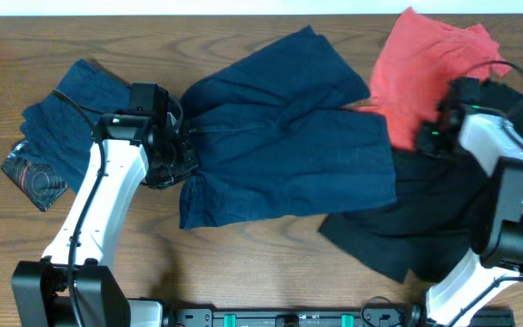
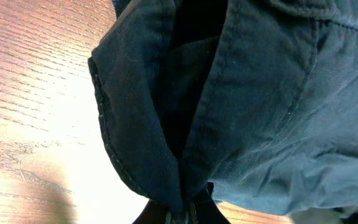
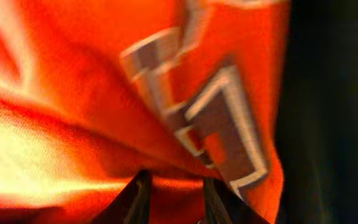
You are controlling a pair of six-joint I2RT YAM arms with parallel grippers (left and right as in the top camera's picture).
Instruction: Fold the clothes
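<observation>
Status: both grippers pinching cloth

Left gripper sits at the left edge of the big navy garment, which is spread loose and wrinkled over the middle of the worktop, reaching toward the far edge. In the left wrist view the fingertips are nearly together at the bottom of frame, clamped on a hemmed fold of that navy cloth; the fold stands up off the wood above them.

Right gripper is near the right edge, on the lower hem of the coral-red T-shirt, which lies crumpled toward the far right corner. In the right wrist view the fingers are part closed with a bunch of red fabric caught between them. A grey print shows just above; the view is blurred.

Black garment lies spread toward the near right corner, partly under the navy garment's right edge and the red shirt.

Folded navy piece sits near the left edge, touching a small dark patterned bundle beside it.
</observation>
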